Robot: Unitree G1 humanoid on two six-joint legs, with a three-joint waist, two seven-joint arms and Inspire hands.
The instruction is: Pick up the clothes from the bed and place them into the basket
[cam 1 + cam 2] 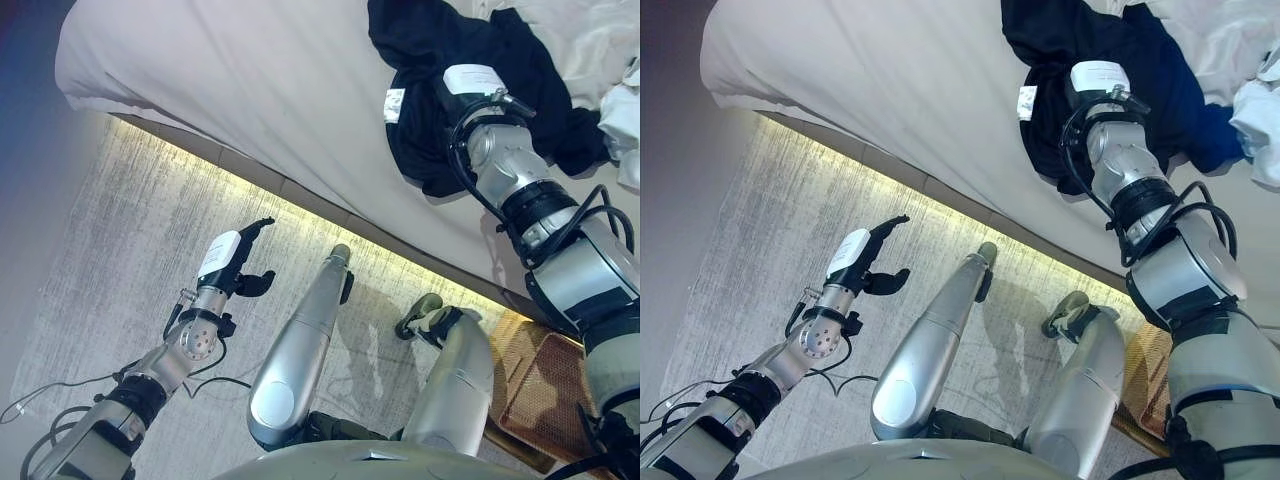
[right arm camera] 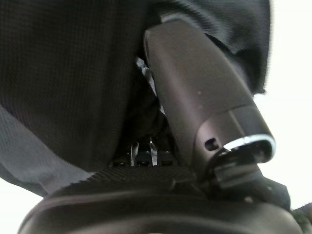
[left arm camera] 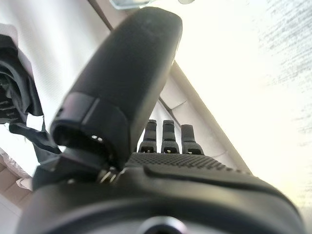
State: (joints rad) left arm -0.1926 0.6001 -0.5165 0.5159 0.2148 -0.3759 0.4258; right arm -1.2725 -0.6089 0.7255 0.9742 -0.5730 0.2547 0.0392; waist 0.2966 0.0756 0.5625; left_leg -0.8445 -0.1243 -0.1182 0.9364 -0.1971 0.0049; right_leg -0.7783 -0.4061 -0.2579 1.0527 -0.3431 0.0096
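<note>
On the bed [image 1: 250,90], right hand [image 2: 195,97] fingers buried in black garment [image 1: 480,70]; grip unreadable.

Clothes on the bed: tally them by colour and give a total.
Black crumpled garment, with the right robot hand reaching into it: 1
White crumpled cloth garment, at the view's right edge: 1
Total: 2 in view. More white cloth lies past them, but whether that is clothing or bedding cannot be told.
</note>
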